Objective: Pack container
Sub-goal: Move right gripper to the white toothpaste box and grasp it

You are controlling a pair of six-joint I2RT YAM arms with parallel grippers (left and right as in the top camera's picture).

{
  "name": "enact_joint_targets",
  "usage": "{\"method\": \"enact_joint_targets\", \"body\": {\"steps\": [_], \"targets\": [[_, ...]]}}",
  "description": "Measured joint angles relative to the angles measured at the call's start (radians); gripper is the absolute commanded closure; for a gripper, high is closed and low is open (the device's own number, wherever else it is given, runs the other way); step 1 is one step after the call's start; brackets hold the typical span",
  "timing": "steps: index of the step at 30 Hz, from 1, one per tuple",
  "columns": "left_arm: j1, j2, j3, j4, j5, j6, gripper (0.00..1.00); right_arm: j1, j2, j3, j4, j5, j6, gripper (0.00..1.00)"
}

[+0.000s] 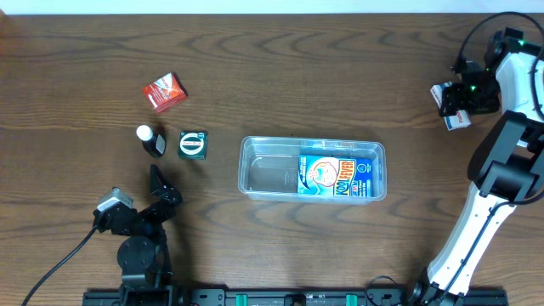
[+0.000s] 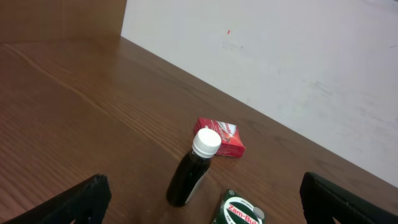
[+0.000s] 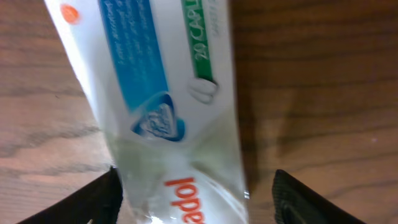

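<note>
The clear container [image 1: 255,183] lies at the table's middle with a blue box [image 1: 336,177] flat inside its right half. At the far right my right gripper [image 1: 455,102] stands around a white medicine box [image 1: 456,121]. In the right wrist view the white box [image 3: 161,93] lies between the fingers of the right gripper [image 3: 199,193]. The left finger is against the box and a gap shows at the right finger [image 3: 305,199]. My left gripper [image 1: 160,178] rests wide open at the lower left, just short of a dark bottle [image 2: 193,171].
At the left stand a red box [image 1: 164,92], the white-capped dark bottle [image 1: 151,140] and a green box [image 1: 193,144]. In the left wrist view the red box [image 2: 221,138] lies beyond the bottle and the green box [image 2: 239,211] is beside it.
</note>
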Motion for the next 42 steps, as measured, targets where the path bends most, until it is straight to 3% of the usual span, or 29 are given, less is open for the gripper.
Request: {"method": "enact_joint_targets", "body": {"steps": [5, 10, 17, 21, 34, 42], "targets": [[0.0, 0.0, 0.0, 0.0, 0.0, 0.0, 0.02, -0.002, 0.0, -0.001, 0.004, -0.002, -0.001, 0.44], [0.0, 0.0, 0.0, 0.0, 0.0, 0.0, 0.02, 0.0, 0.0, -0.002, -0.001, -0.002, 0.001, 0.47], [0.0, 0.0, 0.0, 0.0, 0.0, 0.0, 0.02, 0.0, 0.0, -0.002, -0.018, -0.001, 0.005, 0.69], [0.0, 0.0, 0.0, 0.0, 0.0, 0.0, 0.02, 0.0, 0.0, -0.002, -0.019, 0.006, 0.029, 0.75], [0.0, 0.0, 0.0, 0.0, 0.0, 0.0, 0.02, 0.022, -0.02, 0.005, -0.047, 0.013, 0.074, 0.76], [0.0, 0.0, 0.0, 0.0, 0.0, 0.0, 0.02, 0.171, -0.249, 0.009, -0.092, -0.013, 0.079, 0.75]]}}
